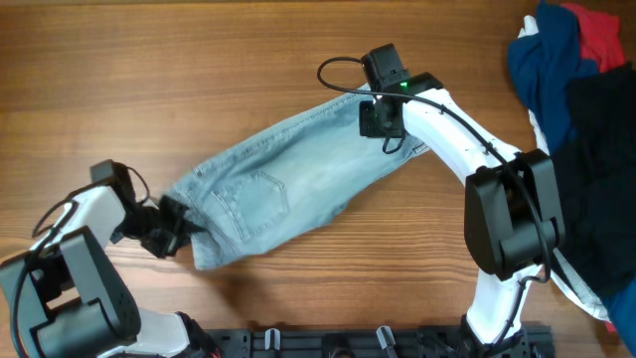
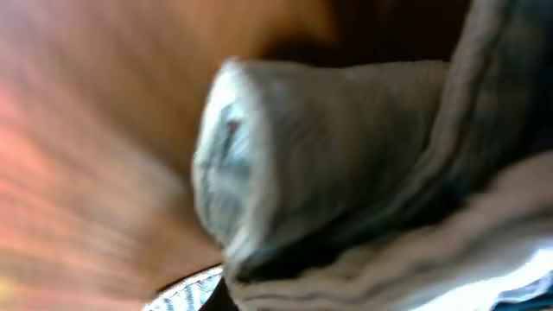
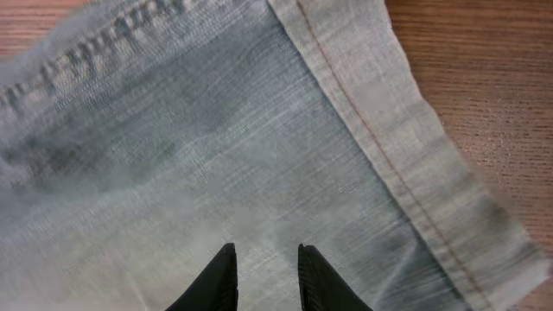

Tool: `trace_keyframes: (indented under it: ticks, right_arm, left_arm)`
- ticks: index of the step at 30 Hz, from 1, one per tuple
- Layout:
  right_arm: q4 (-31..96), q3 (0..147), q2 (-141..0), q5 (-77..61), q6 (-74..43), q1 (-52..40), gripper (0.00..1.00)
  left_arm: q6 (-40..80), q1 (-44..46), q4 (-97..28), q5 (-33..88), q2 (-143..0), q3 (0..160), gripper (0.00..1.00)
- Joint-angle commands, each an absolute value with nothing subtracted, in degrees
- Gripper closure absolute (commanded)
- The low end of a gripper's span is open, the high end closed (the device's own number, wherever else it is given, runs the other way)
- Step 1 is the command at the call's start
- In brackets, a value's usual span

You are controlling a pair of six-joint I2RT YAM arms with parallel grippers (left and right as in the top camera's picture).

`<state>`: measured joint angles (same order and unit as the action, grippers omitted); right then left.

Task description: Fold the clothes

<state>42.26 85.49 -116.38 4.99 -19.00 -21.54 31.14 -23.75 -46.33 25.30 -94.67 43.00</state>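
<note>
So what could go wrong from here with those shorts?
The left gripper grips only the edge of the faded light blue denim shorts, so the cloth might slip out when lifted. The right arm sits close to the heap of navy, red and black garments and could snag it.

The right arm (image 1: 447, 119) and left arm (image 1: 87, 211) are both white shells with chunky black joint blocks (image 1: 512, 214). The right one has a tiny green light (image 1: 405, 86) glowing near the wrist and a thin black cable (image 1: 321, 72) looping off it. Its fingers (image 3: 216, 281) are pointy and matte black.
</note>
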Motion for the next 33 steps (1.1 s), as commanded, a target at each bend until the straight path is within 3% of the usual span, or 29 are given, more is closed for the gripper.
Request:
trace_keyframes:
  ticks: [1,3,4,6,9,10,21,25,29,31,33]
  right_arm:
    - [42.87,85.45,-114.15,5.72,-19.57,-21.3,0.76]
    - [43.2,85.45,-113.78,5.72,-19.57,-21.3,0.76]
    - [43.38,85.45,-113.71,5.72,-19.57,-21.3,0.76]
    - [43.7,85.45,-113.56,5.5,-19.57,-21.3,0.76]
    - [44.45,85.45,-113.45,5.45,-19.64,-21.3,0.76]
    - [44.64,85.45,-113.43,5.45,-19.64,-21.3,0.76]
    - [45.47,85.45,-113.38,4.43,-19.66,-21.3,0.76]
    - [45.87,85.45,-113.38,4.4,-19.68,-21.3,0.77]
    - [45.91,85.45,-113.4,4.4,-19.66,-21.3,0.77]
    - [46.02,85.45,-113.38,4.4,-19.68,-21.3,0.77]
    - [46.24,85.45,-113.38,4.4,-19.66,-21.3,0.77]
  left_arm:
    - [31.75,-28.97,-39.81,18.55,-96.77,50.83,0.96]
    - [30.22,-29.78,-39.88,18.55,-96.77,54.48,0.96]
    - [29.41,-29.95,-40.16,18.37,-96.77,56.45,0.91]
    - [28.75,-29.98,-40.8,18.35,-96.77,58.5,0.69]
    - [28.75,-29.98,-41.67,18.0,-96.77,59.2,0.05]
    - [28.77,-29.95,-42.11,16.86,-96.77,59.16,0.0]
    - [34.15,-30.76,-43.94,6.7,-96.77,59.05,0.0]
    - [37.47,-30.76,-43.72,7.7,-97.1,58.74,0.0]
    - [37.8,-30.76,-41.91,16.21,-97.08,58.74,0.0]
    - [37.82,-30.76,-42.02,18.48,-97.08,58.74,0.03]
    - [38.02,-30.76,-42.76,18.7,-97.08,58.74,0.13]
